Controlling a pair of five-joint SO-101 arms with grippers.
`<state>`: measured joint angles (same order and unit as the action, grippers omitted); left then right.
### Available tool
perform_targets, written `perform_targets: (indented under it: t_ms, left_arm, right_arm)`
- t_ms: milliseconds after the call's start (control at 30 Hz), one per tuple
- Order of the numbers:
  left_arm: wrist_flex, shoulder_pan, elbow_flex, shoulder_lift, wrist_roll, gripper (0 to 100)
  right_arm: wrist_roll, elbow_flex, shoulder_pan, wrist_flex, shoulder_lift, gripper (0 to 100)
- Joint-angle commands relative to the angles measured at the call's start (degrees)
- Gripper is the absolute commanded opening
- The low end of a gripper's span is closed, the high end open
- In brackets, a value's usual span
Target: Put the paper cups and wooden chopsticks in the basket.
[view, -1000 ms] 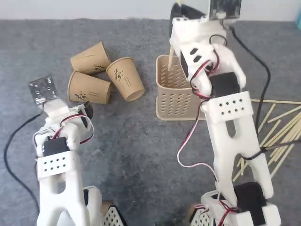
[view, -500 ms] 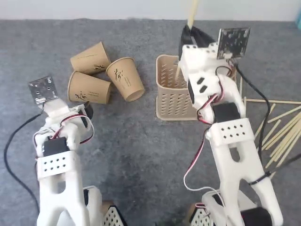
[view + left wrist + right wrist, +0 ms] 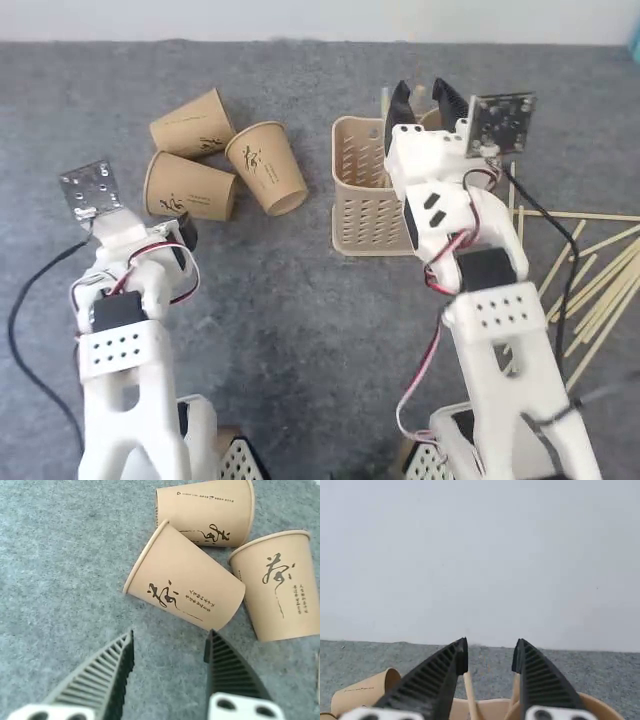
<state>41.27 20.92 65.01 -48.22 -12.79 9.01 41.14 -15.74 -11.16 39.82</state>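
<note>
Three tan paper cups (image 3: 190, 186) lie on their sides.

Tan cups (image 3: 190, 186) (black script), perforated beige basket (image 3: 365, 205)

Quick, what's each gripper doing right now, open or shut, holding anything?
Left gripper: open, empty.
Right gripper: open, empty, above the basket.

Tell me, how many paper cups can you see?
At least 4, three on their sides left of the basket: a rear cup, a front cup, and a right cup nearest the basket; plus one in the basket. The basket's inside is partly hidden.
</note>
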Motion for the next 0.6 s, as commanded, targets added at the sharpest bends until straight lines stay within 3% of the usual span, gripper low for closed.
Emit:
perform_targets:
  t_ms: [0, 233, 567]
  left_arm:
    - [-1.76, 0.0, -0.48, -1.93, -0.09, 22]
    - [-2.55, 0.09, -0.57, -1.85, -0.44, 22]
    - [-2.2, 0.09, -0.84, -1.76, -0.44, 22]
  right_arm:
    - [0.79, -0.53, 0.57, -6.99, 9.45, 12.3]
    - [0.88, -0.44, 4.62, -31.87, 28.26, 12.3]
    - [0.53, -0.35, 25.54, -65.71, 48.57, 12.2]
